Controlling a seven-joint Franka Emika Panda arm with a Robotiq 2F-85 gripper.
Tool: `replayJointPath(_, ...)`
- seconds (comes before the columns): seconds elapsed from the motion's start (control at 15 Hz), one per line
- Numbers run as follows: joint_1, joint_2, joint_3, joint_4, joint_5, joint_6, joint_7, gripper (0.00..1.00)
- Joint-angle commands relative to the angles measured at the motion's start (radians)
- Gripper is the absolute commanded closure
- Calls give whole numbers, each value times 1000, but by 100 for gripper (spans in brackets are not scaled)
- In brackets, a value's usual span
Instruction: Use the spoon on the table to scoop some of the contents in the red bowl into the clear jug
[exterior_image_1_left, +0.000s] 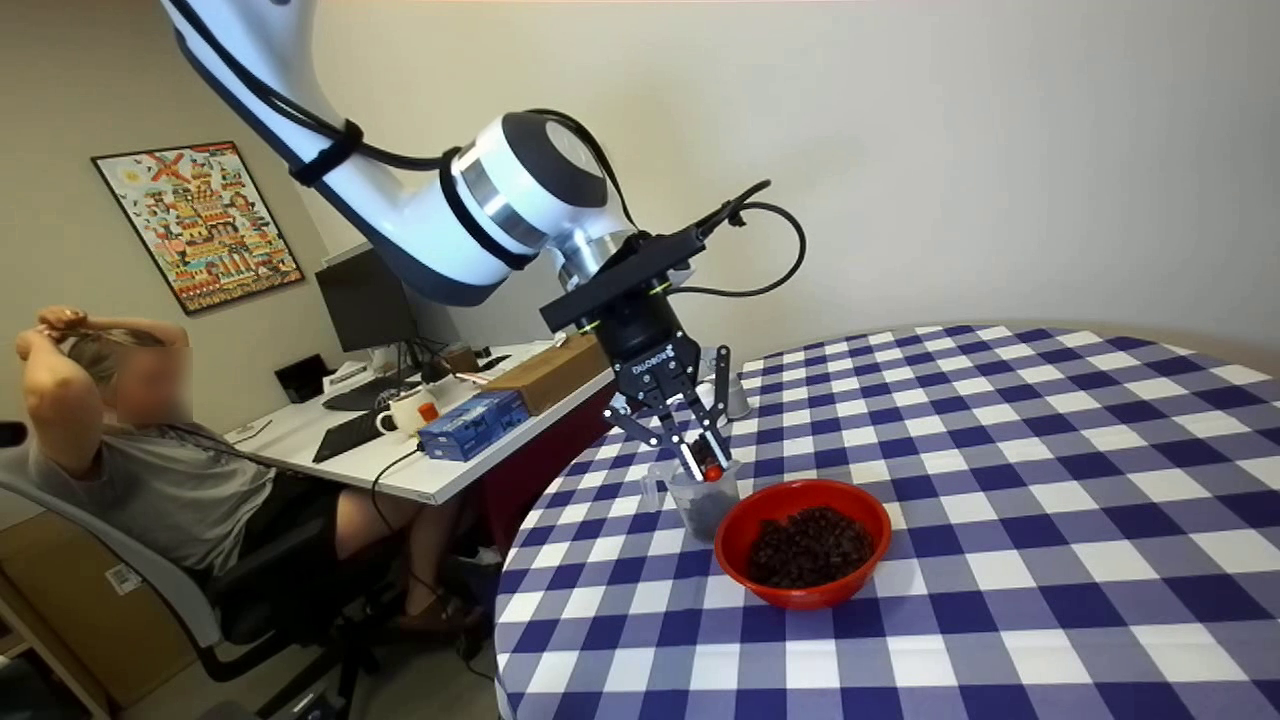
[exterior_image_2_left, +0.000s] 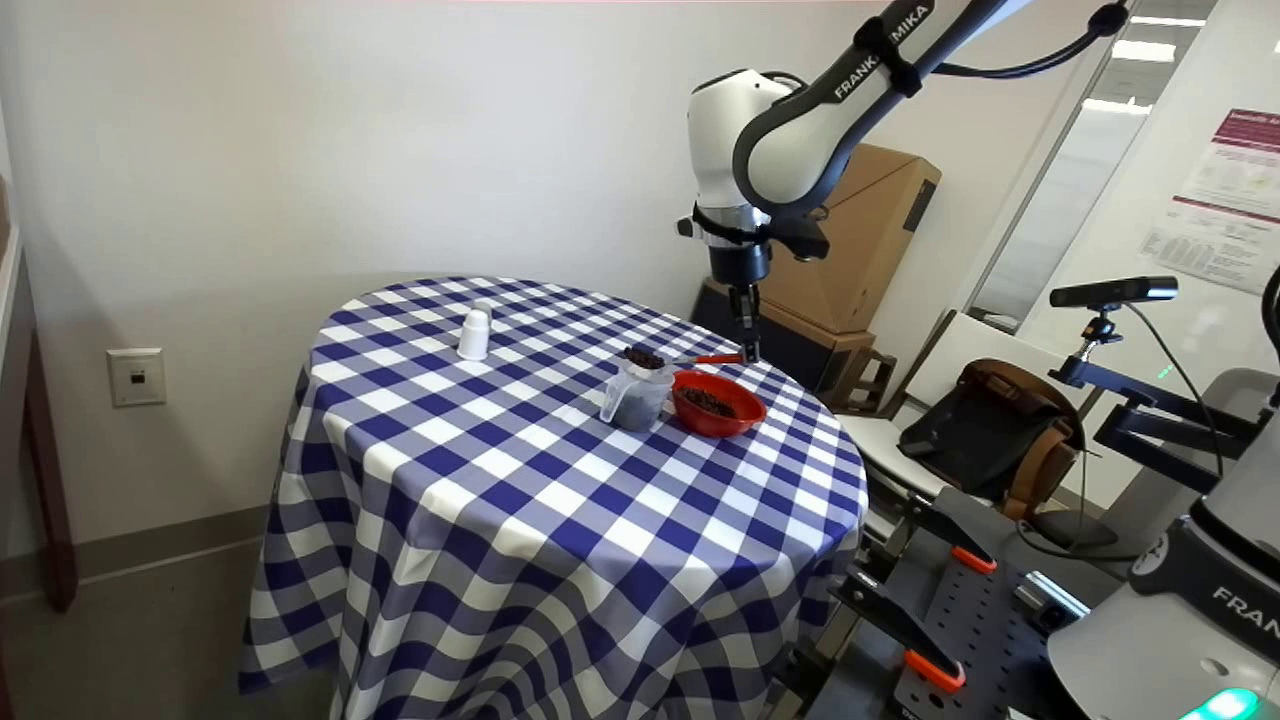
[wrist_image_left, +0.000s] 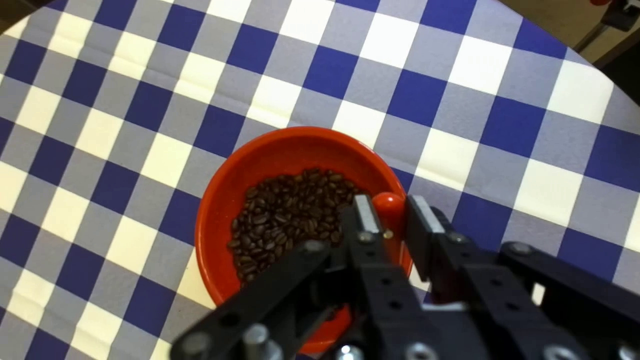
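Red handle (wrist_image_left: 389, 206) and all, clamping spoon (exterior_image_2_left: 708, 359) in gripper (exterior_image_1_left: 711, 468); ideally centring over clear jug (exterior_image_2_left: 640, 402) before tipping slowly.

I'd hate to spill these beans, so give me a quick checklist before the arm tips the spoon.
1. Gripper closed on the spoon: ok, it has the red-orange handle.
2. Spoon loaded: ok, dark beans heaped on it.
3. Load above the clear jug: ok, it looks over the mouth in both exterior views.
4. Jug upright: ok, standing beside the red bowl.
5. Spoon apart from the jug's rim: cannot tell.
6. Wrist view of the pour: not ok, the jug can't be made out there.
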Motion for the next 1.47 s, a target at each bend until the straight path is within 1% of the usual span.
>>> replayJointPath(0.0,21,-48,-18,-58,-65,39,43,93)
replayJointPath(1.0,19,-104,-22,-131,-182,92,126,93)
replayJointPath(1.4,18,-125,-32,-157,-297,149,178,93)
